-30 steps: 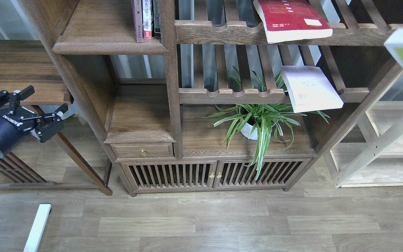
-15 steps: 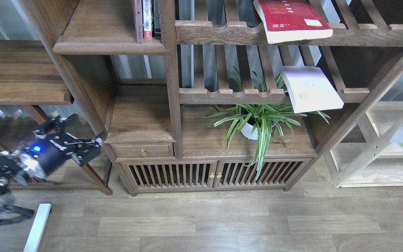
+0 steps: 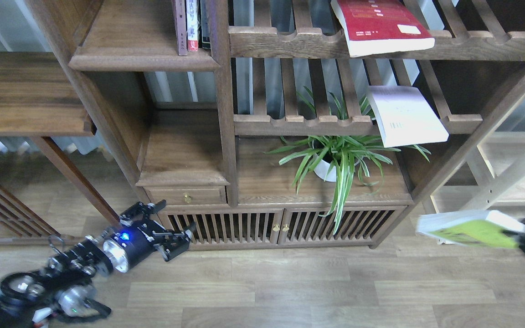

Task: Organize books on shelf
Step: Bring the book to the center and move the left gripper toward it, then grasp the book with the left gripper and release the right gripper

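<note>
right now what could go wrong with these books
The right gripper holds the yellow-green book only by one end, blurred and nearly flat, so it could slip or droop. The red book and the lavender book both overhang their slatted racks and might fall if bumped.

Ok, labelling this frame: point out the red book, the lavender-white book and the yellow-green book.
red book (image 3: 376,20): head view, middle of its cover.
lavender-white book (image 3: 404,114): head view, middle of its cover.
yellow-green book (image 3: 474,228): head view, its green cover.
</note>
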Robot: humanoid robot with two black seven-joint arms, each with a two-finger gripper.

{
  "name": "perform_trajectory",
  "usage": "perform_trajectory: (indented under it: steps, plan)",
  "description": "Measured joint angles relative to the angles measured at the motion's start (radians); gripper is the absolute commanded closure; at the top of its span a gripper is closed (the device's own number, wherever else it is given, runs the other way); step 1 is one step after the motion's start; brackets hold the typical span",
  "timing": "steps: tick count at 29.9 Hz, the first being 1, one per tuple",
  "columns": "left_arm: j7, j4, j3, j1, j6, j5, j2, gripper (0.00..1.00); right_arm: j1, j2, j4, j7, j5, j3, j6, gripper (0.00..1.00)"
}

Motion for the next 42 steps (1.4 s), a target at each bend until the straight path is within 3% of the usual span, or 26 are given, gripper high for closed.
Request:
perform_trajectory:
  steps: [13,26,42]
  plan:
    - [0.005,0.106,0.144,-0.035,-0.034,0.006,-0.173,0.00,-0.126,0.334,-0.022,0.000,-0.017,0.001,-0.159,0.97]
    - [0.100,0.182,0.337,-0.259,-0.076,0.011,-0.302,0.00,-0.045,0.430,-0.021,0.000,-0.066,-0.011,-0.198,0.97]
    - [0.174,0.208,0.353,-0.360,-0.159,0.011,-0.307,0.01,0.097,0.584,-0.018,0.000,-0.047,-0.008,-0.178,0.97]
